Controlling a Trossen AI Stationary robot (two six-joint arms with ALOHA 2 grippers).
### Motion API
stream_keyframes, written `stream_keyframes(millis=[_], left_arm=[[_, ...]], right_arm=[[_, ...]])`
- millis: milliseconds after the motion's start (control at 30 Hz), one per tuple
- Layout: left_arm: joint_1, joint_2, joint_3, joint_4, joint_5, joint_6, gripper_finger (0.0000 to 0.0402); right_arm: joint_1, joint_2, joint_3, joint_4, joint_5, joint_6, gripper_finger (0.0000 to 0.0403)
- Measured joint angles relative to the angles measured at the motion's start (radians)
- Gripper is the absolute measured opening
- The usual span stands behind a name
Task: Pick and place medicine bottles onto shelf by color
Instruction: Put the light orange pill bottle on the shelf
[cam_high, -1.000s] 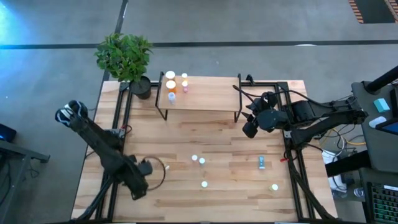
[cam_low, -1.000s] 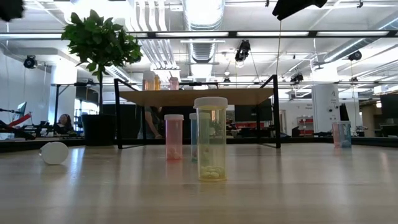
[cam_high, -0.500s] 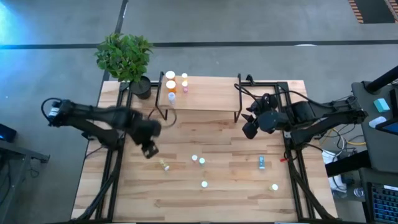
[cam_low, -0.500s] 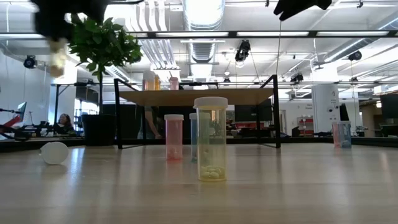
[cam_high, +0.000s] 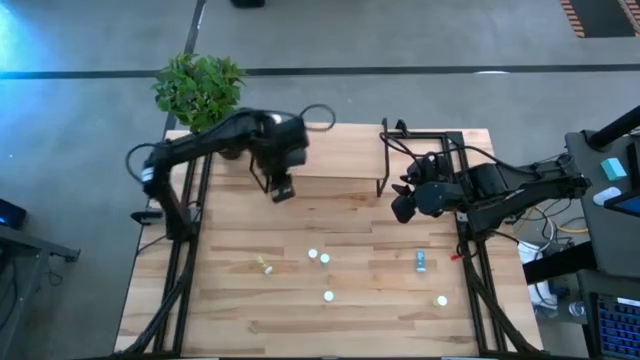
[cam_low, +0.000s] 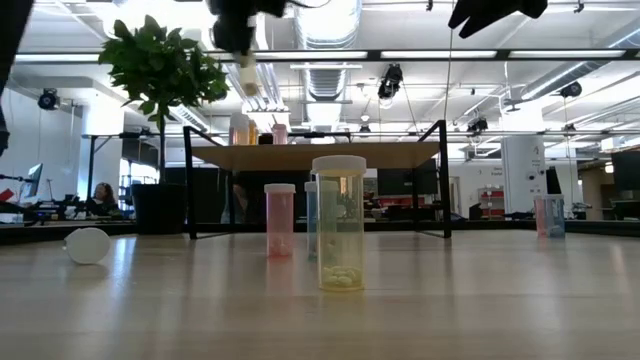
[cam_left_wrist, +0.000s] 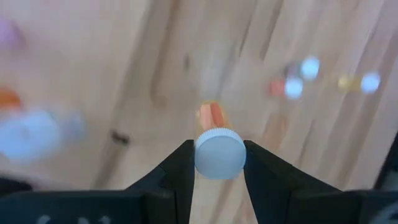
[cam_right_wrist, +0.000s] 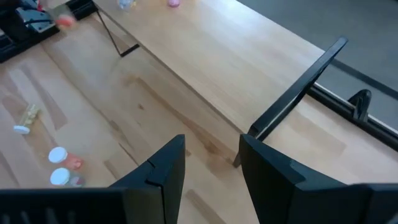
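Observation:
My left gripper (cam_high: 283, 190) hangs over the near left edge of the shelf (cam_high: 335, 150), a light-wood board on black wire legs, and is shut on a white-capped medicine bottle (cam_low: 250, 78) with an orange body. The arm hides the shelf's left end from above; the low view shows bottles (cam_low: 279, 133) standing there. Several more bottles stand on the table (cam_high: 325, 260), and a yellow one (cam_high: 263, 265) lies on its side. My right gripper (cam_high: 402, 205) hovers open and empty to the right of the shelf. My left gripper pinches the bottle between its two fingers at the white cap (cam_left_wrist: 219, 152), one finger (cam_left_wrist: 181, 168) on each side. The fingers come from above, pointing steeply down. The bottle sits upright, cap toward the wrist and body (cam_left_wrist: 211, 116) hanging below, lifted clear of table and shelf.
A potted plant (cam_high: 200, 90) stands at the far left corner beside the shelf. A blue-green bottle (cam_high: 421, 262) lies on the right part of the table, and another bottle (cam_high: 441, 300) stands near the near right corner. Black frame rails run along both table sides.
My left gripper has swung from the table's near left corner toward the far edge and up to the shelf's near left edge, carrying the bottle clear of the table. It stays shut. The yellow bottle on its side, earlier covered by the arm, now shows.

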Motion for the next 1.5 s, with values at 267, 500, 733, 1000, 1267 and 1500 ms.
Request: stream_keyframes(millis=[267,500,733,1000,1267,1500], left_arm=[[0.067,0.168,0.253,0.0,-0.097,0.141,0.0103],[0.143,0.235,0.234,0.0,-0.111,0.213,0.0103],[0.216,0.24,0.205,-0.001,-0.113,0.221,0.0103],[0.252,0.234,0.18,0.001,-0.114,0.213,0.0103],[0.253,0.214,0.12,-0.002,-0.116,0.196,0.0103],[0.253,0.215,0.119,-0.002,-0.116,0.196,0.0103]], right_arm=[[0.0,0.0,0.0,-0.002,0.001,0.031,0.0144],[0.0,0.0,-0.002,-0.002,0.003,0.044,0.0144],[0.0,0.0,-0.002,-0.03,0.002,0.08,0.0144],[0.0,0.0,-0.002,-0.054,0.002,0.095,0.0144],[0.0,0.0,-0.002,-0.053,-0.008,0.104,0.0144],[0.0,0.0,-0.002,-0.052,-0.008,0.066,0.0144]])
